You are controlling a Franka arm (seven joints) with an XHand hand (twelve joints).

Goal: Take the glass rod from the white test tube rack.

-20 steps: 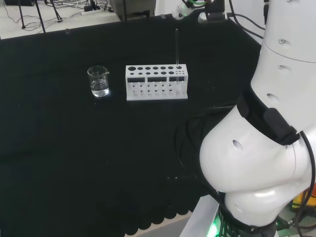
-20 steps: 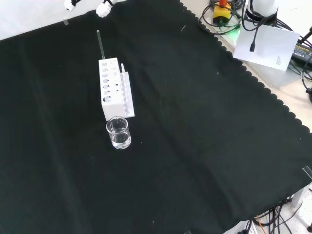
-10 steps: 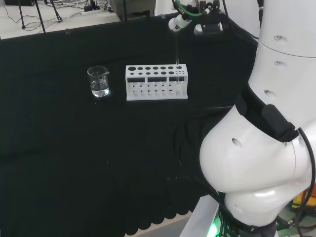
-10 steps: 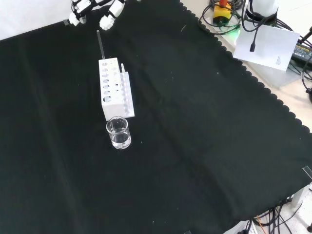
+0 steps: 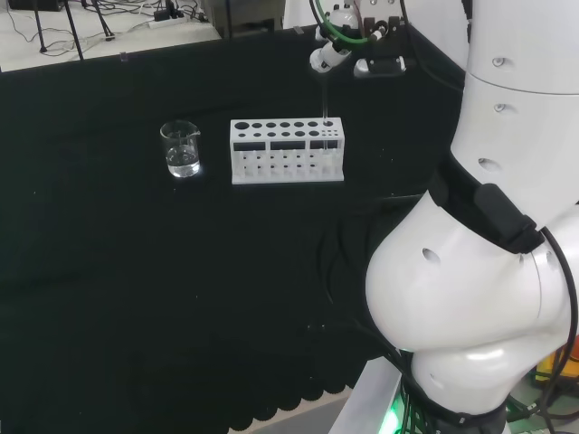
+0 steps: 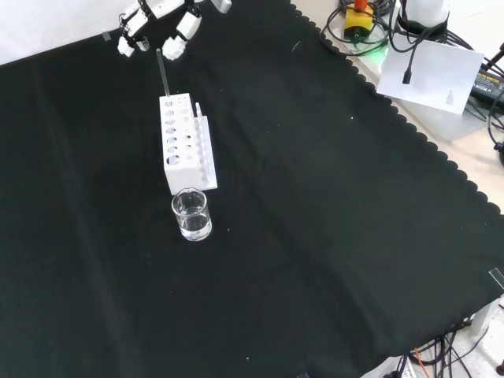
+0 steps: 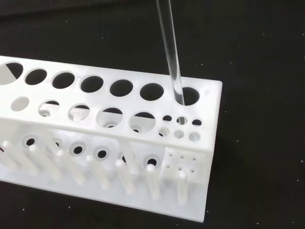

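The rod (image 6: 163, 75) stands upright in the end hole of the rack (image 6: 180, 143), upper left in the front view. The hand (image 6: 157, 22) hovers around its tip, fingers spread, holding nothing. Pinch near the top, then lift straight up.

Even, bright light; black cloth (image 6: 315, 205) swallows shadows; white arm (image 5: 470, 280) shows soft glare.

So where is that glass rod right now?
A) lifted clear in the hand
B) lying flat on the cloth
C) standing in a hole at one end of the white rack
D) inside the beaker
C: the glass rod stands upright in an end hole of the white rack, with the hand near its top.
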